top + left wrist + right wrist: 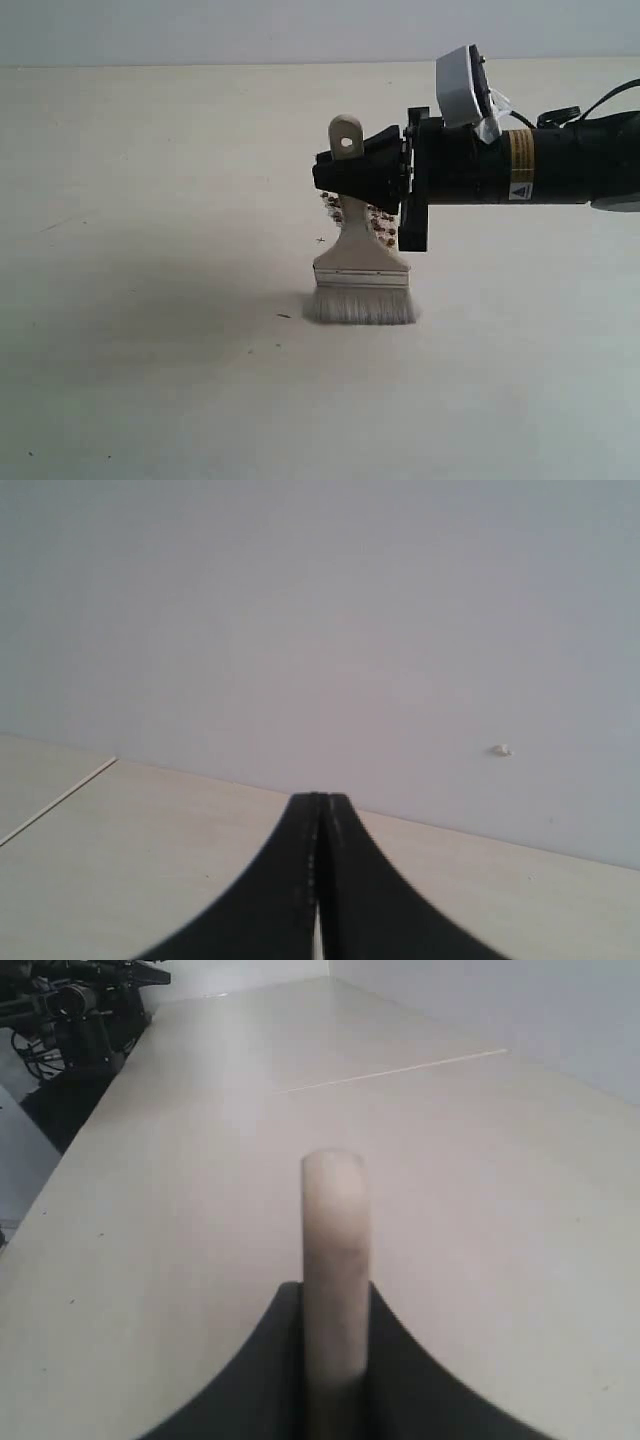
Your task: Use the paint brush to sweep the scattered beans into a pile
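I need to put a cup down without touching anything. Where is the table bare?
The table is bare across the wide stretch left of the paint brush, and also in front of it. It is crowded behind the brush, where the beans lie below the right hand.

White paint brush (359,252), pale bristles (360,306) — reddish-brown beans (381,228).

Pale beige tabletop (150,380), plain bluish-white wall (300,620)

Exterior, right wrist: common paint brush (360,258)
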You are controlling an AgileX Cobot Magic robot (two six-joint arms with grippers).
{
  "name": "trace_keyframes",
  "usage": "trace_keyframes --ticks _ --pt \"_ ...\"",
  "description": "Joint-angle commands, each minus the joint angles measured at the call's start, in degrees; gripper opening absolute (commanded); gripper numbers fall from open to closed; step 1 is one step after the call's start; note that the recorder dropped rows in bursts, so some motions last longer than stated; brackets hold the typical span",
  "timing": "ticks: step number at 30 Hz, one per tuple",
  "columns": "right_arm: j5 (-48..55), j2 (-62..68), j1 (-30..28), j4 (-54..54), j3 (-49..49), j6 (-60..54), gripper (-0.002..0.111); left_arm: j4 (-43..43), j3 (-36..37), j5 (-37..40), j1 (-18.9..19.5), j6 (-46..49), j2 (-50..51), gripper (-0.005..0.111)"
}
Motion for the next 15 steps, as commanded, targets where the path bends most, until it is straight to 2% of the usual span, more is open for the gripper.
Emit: trace_keyframes --ticks 1,15 --pt "0.39 0.26 -0.04 0.95 -2.46 -1.66 0.000 -0.44 0.18 0.03 -0.27 0.16 -0.19 0.000" --pt "0.39 0.26 -0.04 3.52 -5.02 -2.32 0.000 -0.44 0.18 0.03 -0.27 0.16 -0.19 0.000"
